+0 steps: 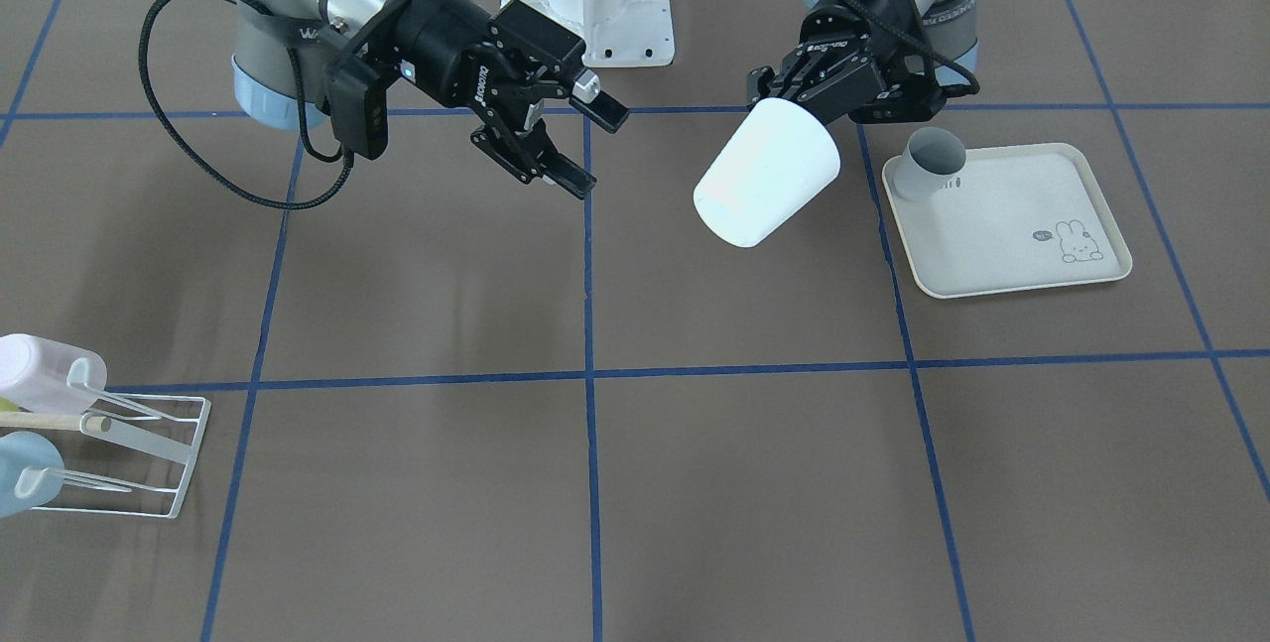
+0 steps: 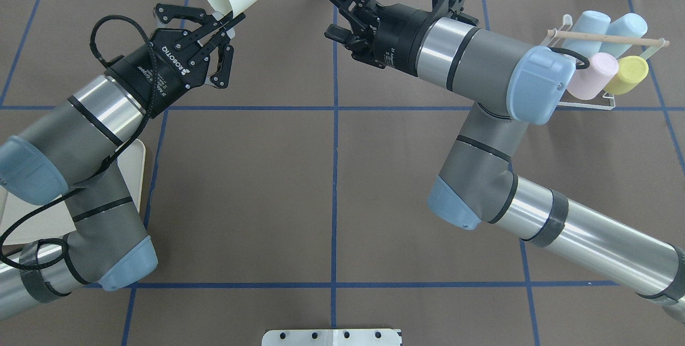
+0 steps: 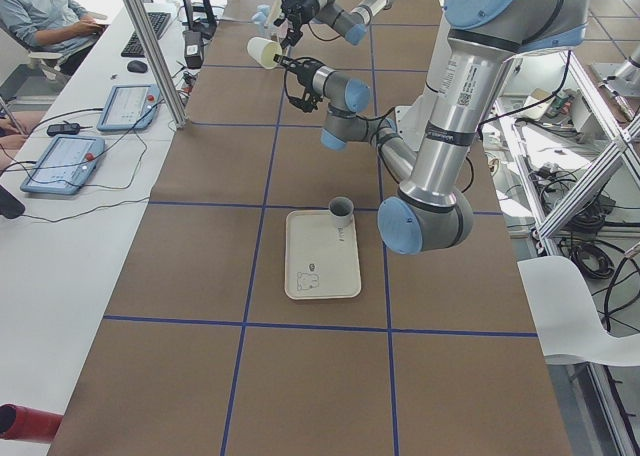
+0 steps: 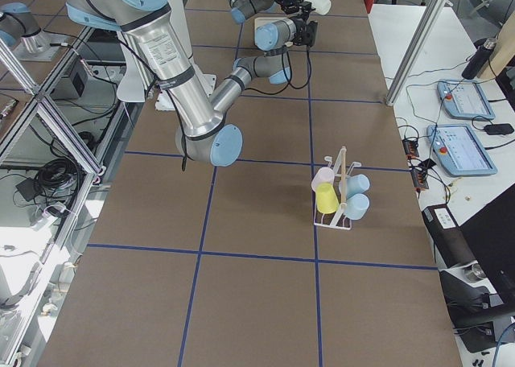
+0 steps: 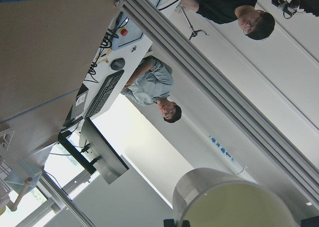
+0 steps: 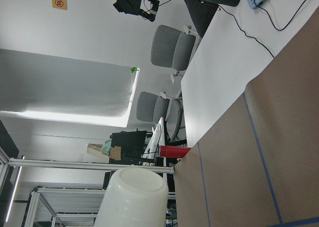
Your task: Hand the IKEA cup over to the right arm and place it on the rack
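Over the far side of the surface (image 1: pixel 695 483), the white IKEA cup (image 1: pixel 769 176) hangs tilted in the air, pinched at its wider end by the left tool (image 1: pixel 794 98). Right tool (image 1: pixel 596 148): jaws spread wide, facing the cup, near but not touching.

Rack (image 1: pixel 149 444): well apart, at the surface's end on the robot's right, crowded with pastel cups (image 2: pixel 594 74). Grey cup (image 1: pixel 933 161) stands on the rabbit tray (image 1: pixel 992 245); not involved.

Risks, as judged:
- An off-centre close on the smooth tapered wall could squeeze the cup out.
- If the left tool lets go before the right grips firmly, the cup drops.
- The tools could knock together in the tight handover.
- The crowded rack leaves little free room.
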